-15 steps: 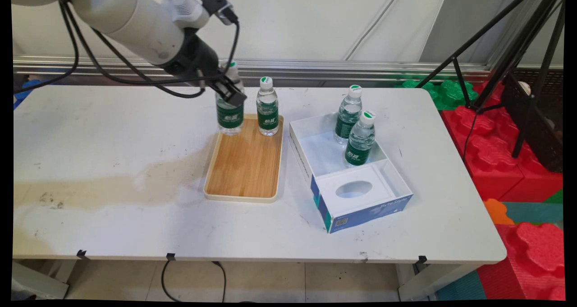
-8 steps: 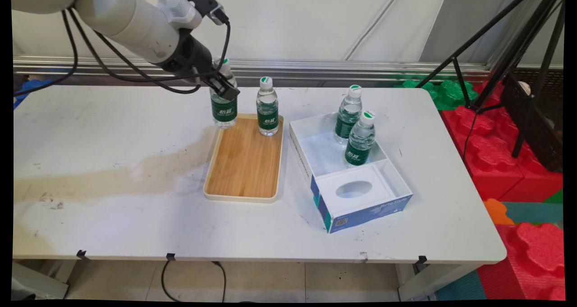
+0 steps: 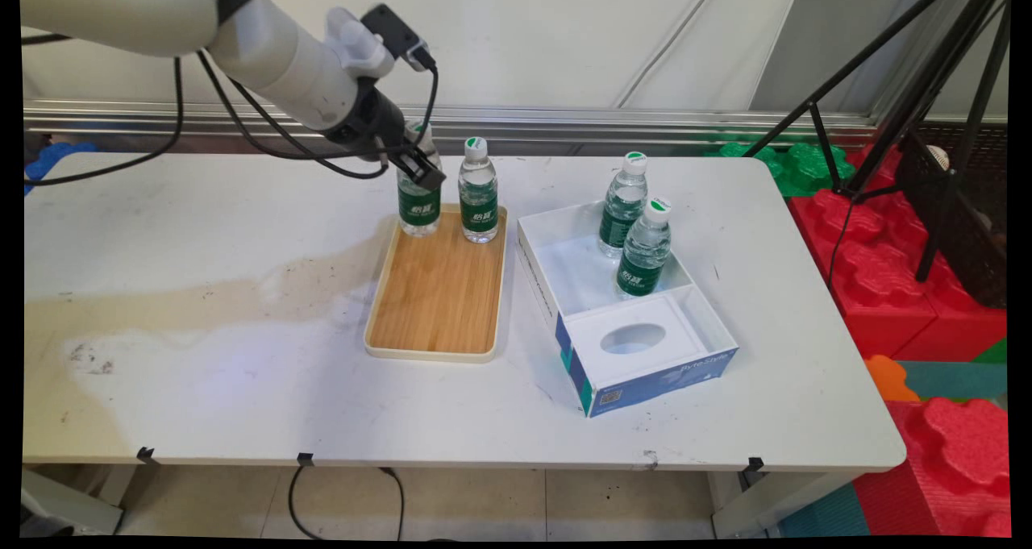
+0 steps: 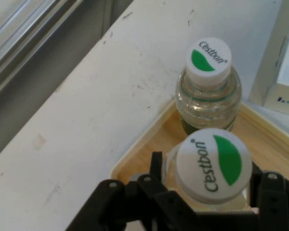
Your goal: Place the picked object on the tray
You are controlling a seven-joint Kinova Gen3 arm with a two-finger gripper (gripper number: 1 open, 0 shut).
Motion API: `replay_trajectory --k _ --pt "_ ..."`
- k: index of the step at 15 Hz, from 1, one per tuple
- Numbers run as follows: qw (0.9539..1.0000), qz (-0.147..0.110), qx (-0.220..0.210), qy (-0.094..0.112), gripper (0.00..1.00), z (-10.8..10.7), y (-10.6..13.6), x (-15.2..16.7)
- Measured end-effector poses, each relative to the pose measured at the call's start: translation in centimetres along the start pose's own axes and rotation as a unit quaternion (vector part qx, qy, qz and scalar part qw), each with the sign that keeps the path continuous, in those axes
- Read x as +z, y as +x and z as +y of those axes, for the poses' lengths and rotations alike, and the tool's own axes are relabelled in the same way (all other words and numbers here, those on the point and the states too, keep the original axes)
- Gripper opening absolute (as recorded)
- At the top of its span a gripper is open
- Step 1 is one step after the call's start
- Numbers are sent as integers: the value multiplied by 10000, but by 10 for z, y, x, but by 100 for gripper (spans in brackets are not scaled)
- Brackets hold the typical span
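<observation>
- The pincer grips a water bottle over the wooden tray
- The white desk has brown stains at left
- Red foam blocks lie right of it

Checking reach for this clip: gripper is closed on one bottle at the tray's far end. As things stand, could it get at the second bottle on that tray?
Probably not: the gripper is shut on the held bottle, which stands close beside the second bottle on the tray.

"Cestbon" on both bottle caps
</observation>
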Motion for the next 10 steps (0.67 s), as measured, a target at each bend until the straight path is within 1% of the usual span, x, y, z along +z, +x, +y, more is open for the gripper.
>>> replay_trajectory --k 6,10 --pt "9996 -136 156 -168 0 -6 -5 43" --pt "9994 -163 192 -239 0 -9 -10 58"
